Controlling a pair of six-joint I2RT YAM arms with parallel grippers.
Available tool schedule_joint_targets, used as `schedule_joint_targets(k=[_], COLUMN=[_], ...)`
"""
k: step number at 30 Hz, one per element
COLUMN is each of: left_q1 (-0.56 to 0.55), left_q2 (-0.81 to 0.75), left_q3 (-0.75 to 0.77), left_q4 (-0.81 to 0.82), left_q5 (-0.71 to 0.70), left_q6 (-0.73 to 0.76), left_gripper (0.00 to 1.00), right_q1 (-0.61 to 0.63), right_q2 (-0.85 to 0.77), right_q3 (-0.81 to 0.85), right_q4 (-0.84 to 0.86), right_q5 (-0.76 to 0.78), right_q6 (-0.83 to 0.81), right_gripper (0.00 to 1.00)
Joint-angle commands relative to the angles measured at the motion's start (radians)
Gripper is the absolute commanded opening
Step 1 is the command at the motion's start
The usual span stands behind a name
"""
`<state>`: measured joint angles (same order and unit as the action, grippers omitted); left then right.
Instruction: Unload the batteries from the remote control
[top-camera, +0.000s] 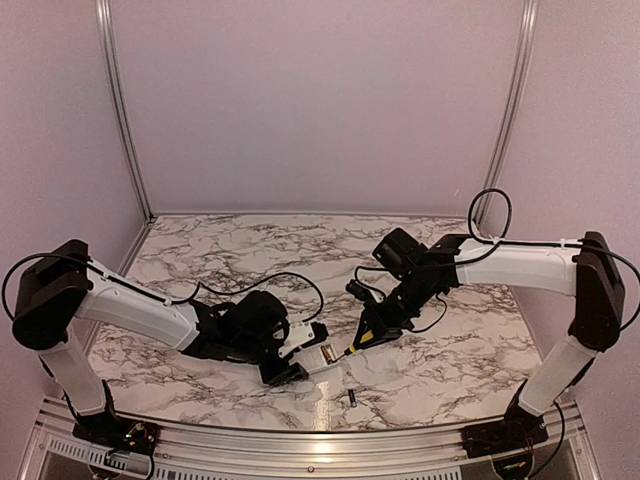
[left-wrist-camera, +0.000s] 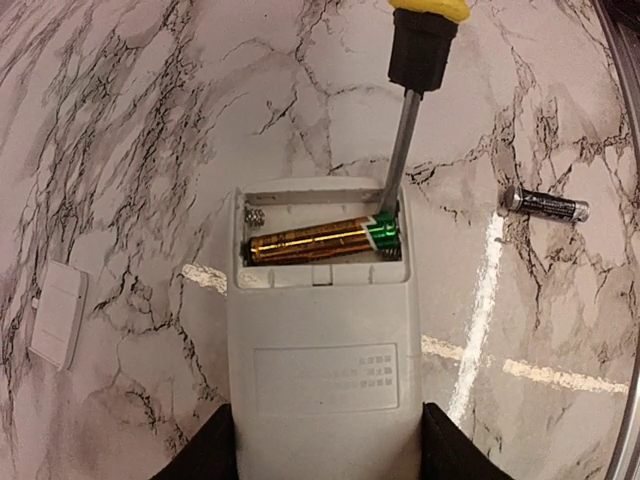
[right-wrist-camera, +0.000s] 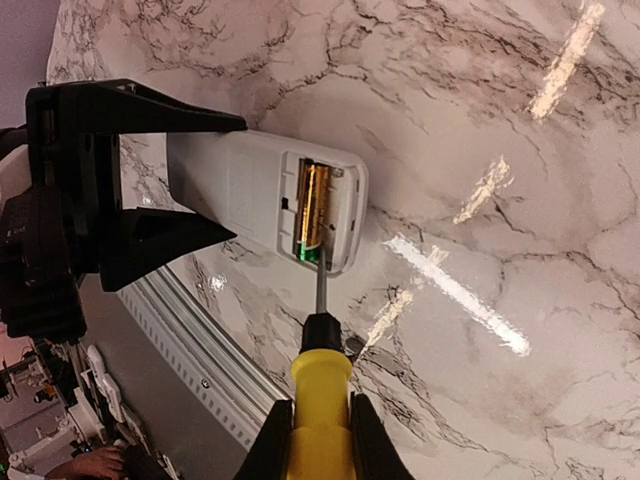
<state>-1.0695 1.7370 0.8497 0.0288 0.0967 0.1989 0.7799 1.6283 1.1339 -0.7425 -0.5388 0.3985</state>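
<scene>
Tip of a yellow-handled screwdriver (right-wrist-camera: 320, 385) with a black collar and thin steel shaft rested at one end of the open battery recess, touching the green end of a gold-and-green cylindrical battery (left-wrist-camera: 312, 240) that lay lengthwise in the slot nearer the remote's body. The slot beside it, nearer the remote's end wall, showed only its small spring contacts. The right gripper (right-wrist-camera: 318, 445) was clamped on the yellow handle, one black finger on each side. The recess belonged to a flat white plastic remote control (left-wrist-camera: 320, 340) with rounded corners, lying back-up and pointing away from the left arm. The left gripper (left-wrist-camera: 325, 455) was closed on the remote's body, its two black fingers pressed against the long sides well behind the recess. A dark cylindrical battery (left-wrist-camera: 545, 205) with a silvery end lay loose on the white, grey-veined marble table (left-wrist-camera: 150, 120), near the remote's open end and apart from it. On the remote's other side, a small white rectangular cover (left-wrist-camera: 57, 312) lay flat on the marble, well clear of both grippers.
</scene>
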Motion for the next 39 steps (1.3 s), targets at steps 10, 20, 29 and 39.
schedule_joint_targets(k=[10,20,29,39], left_q1=[-0.001,-0.001,-0.001,-0.001], left_q2=[-0.096,-0.119,-0.147,-0.16], left_q3=[-0.054,-0.071,-0.115,-0.132], left_q4=[0.197,0.239,0.295,0.339], left_q5=[0.002,-0.013,-0.028,-0.027], left_q6=[0.014,0.025,0.007,-0.029], left_gripper=[0.0,0.0,0.0,0.0], right_q1=[-0.005,-0.008,-0.026,-0.036], right_q2=[-0.068,-0.091,-0.144,-0.202], right_q3=[0.017,0.021,-0.041,-0.202], right_q4=[0.021,0.044,0.124,0.323], right_q5=[-0.095,-0.108,-0.158,-0.238], right_q6=[0.028,0.054,0.097,0.185], right_gripper=[0.0,0.0,0.0,0.0])
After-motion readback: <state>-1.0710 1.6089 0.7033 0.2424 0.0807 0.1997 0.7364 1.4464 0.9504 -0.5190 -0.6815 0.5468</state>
